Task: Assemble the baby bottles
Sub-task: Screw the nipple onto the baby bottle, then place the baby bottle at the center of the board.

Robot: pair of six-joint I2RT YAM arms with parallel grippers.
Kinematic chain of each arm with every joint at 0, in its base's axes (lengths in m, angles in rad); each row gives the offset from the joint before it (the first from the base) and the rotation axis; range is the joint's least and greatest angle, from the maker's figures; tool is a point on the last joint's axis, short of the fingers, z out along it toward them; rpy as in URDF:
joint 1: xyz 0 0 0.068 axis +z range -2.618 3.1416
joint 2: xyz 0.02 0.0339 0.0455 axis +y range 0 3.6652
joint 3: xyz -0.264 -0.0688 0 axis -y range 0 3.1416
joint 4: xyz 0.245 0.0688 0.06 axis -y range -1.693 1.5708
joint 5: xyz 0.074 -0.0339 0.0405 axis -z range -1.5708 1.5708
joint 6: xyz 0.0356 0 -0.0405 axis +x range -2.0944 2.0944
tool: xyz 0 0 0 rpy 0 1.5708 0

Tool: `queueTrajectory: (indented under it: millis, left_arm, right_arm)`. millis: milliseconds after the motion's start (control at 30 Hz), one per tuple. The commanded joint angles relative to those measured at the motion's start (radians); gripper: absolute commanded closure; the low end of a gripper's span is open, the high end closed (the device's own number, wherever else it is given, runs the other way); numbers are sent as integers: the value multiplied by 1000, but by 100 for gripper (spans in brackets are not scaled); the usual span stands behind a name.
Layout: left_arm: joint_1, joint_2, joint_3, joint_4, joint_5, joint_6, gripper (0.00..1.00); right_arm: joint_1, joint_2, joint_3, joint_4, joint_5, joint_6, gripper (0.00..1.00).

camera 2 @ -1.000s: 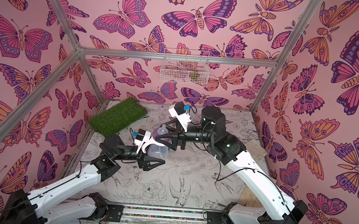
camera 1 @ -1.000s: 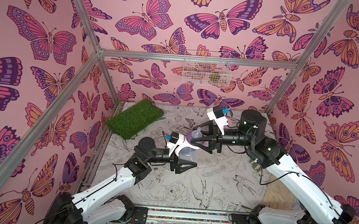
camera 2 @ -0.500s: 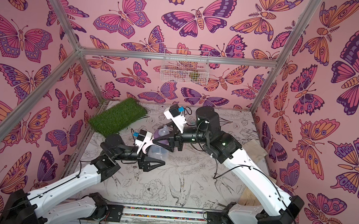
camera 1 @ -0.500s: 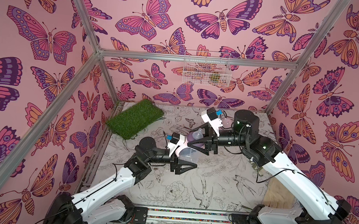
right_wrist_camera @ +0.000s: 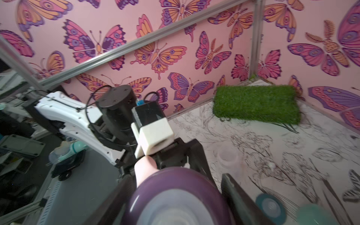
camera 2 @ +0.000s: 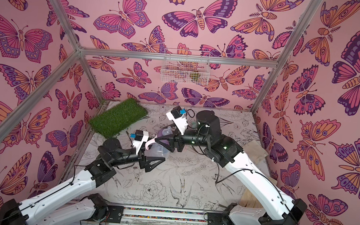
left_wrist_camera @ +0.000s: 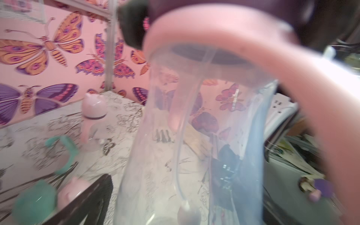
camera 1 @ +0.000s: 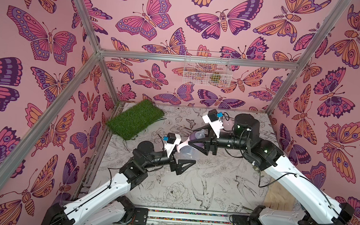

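Note:
A clear baby bottle point(camera 1: 187, 153) with a pink two-handled ring point(camera 1: 181, 144) and a purple nipple collar point(camera 1: 197, 136) hangs above the middle of the table. My right gripper point(camera 1: 195, 140) is shut on the purple collar point(right_wrist_camera: 175, 196), one finger point(right_wrist_camera: 239, 198) on each side. My left gripper point(camera 1: 189, 155) stands open around the bottle's body point(left_wrist_camera: 194, 146); its one visible finger point(left_wrist_camera: 83, 200) is clear of the wall. A second bottle with a pink eared cap point(left_wrist_camera: 93, 109) stands upright on the table.
Loose parts lie on the table: a teal handle ring point(left_wrist_camera: 62, 153), a pink cap point(left_wrist_camera: 72, 189), a teal collar point(right_wrist_camera: 269, 206), a teal cap point(right_wrist_camera: 315, 214) and a clear bottle body point(right_wrist_camera: 228, 157). A grass mat point(camera 1: 136, 119) lies back left. A wire basket point(camera 1: 206, 72) hangs on the back wall.
My left gripper has opened and let go of the bottle's body. The right gripper has shifted slightly left and stays closed on the purple collar.

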Motion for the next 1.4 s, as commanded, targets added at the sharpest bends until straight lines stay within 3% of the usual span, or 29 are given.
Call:
queueTrajectory:
  millis: [0,233,367,467,767,1367]
  left_arm:
    - [9,-52,-46,-185,-293,62,1]
    - [9,-96,-92,-292,-439,83,1]
    - [9,-87,-98,-290,-474,68,1]
    - [8,-90,-96,-288,-477,71,1]
    - [9,-98,-101,-288,-489,81,1]
    - [9,-90,-103,-292,-493,99,1]
  right_arm:
    - [-5,-46,-41,-6,206,-16,100]
    - [-69,-57,-178,97,353,9,100]
    - [-86,-53,-317,240,548,-25,100]
    - [-133,-38,-434,373,628,-26,100]
    - [-281,29,-613,593,631,24,100]
    - [-329,120,-699,674,720,31,100]
